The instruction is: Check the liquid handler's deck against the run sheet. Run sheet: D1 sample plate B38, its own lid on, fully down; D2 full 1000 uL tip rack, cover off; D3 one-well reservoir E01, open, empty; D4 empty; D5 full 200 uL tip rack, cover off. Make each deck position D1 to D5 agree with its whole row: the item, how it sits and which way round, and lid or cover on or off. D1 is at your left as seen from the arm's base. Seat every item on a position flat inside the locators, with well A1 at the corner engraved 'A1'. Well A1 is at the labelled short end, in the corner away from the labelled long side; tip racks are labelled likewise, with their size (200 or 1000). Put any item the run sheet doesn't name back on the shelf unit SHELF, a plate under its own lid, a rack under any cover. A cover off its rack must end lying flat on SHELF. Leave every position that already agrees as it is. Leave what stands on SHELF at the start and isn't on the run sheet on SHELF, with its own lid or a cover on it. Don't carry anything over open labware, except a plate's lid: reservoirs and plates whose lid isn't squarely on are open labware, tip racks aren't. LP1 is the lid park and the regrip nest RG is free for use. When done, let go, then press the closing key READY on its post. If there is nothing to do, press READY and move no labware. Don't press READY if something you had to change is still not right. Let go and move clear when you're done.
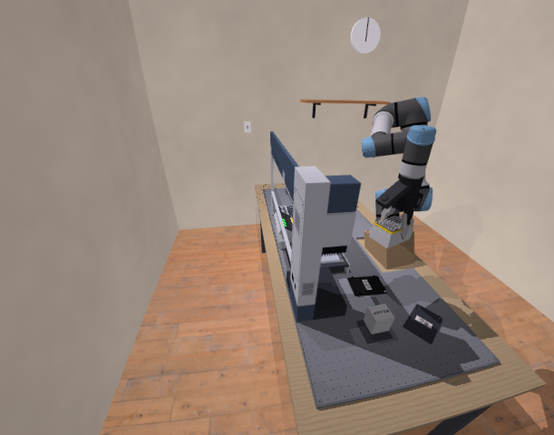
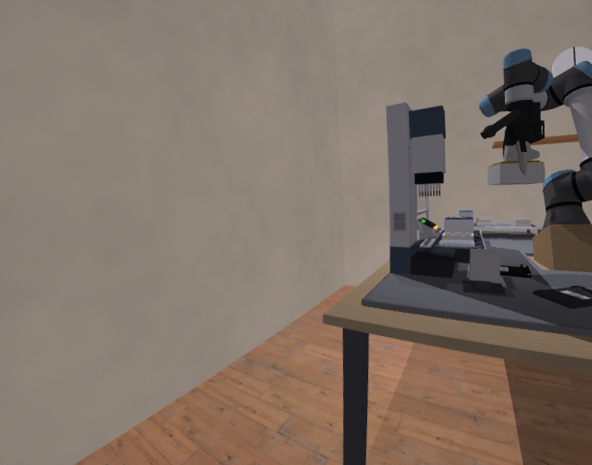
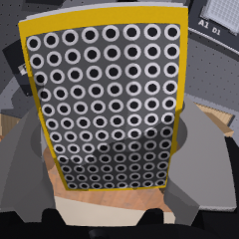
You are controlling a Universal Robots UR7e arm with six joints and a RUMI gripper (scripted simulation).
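High at right of the exterior view, carried aloft: uncovered yellow-rimmed grey tip rack (image 2: 514, 172), clamped between the grey two-jaw gripper (image 2: 522, 156), above the brown pedestal (image 2: 569, 246). Not yet seated; READY unpressed, much remaining.

A small laboratory automation cell. A liquid handler (image 1: 309, 234) with a multichannel pipetting head (image 2: 429, 183) stood on a perforated grey deck plate (image 1: 389, 370), itself on a wooden table (image 1: 286, 355). Labware lay about the deck, and a six-joint arm (image 1: 415, 154) on a wooden pedestal (image 1: 393, 255) carried a yellow-rimmed tip rack (image 3: 107, 100). Bare beige walls, a plank floor (image 1: 197, 327), a wall clock (image 1: 364, 34) and a wall shelf (image 1: 345, 101) enclosed the room.
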